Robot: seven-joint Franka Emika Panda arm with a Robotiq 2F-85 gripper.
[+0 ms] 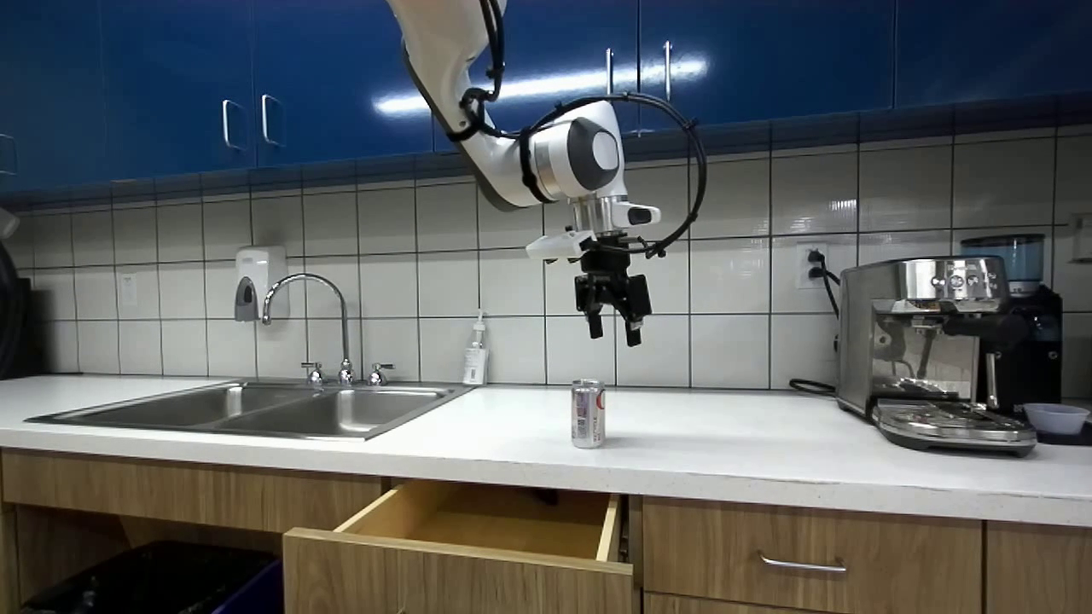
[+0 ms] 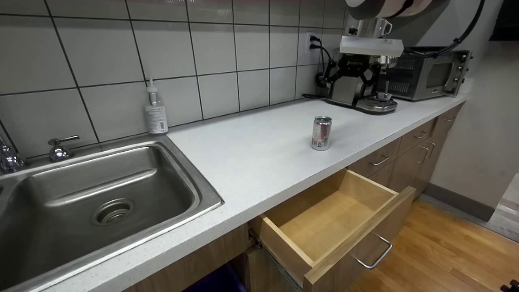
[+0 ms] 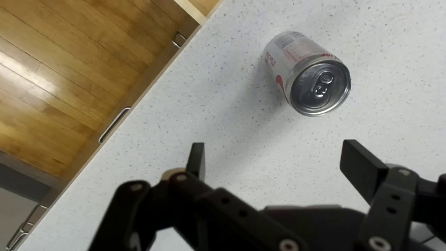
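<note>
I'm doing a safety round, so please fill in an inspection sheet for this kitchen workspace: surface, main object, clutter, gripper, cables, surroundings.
Surface: countertop white, finely speckled.
Main object: silver can upright on the countertop, apart from the gripper.
Clutter: pump bottle beside the sink; coffee machine farther along.
Gripper: open, raised above the countertop, nothing between its fingers.
Cables: black cable looping beside the arm; cords plugged into the wall outlet near the coffee machine.
Surroundings: drawer pulled out below the countertop; blue cabinets overhead.
</note>
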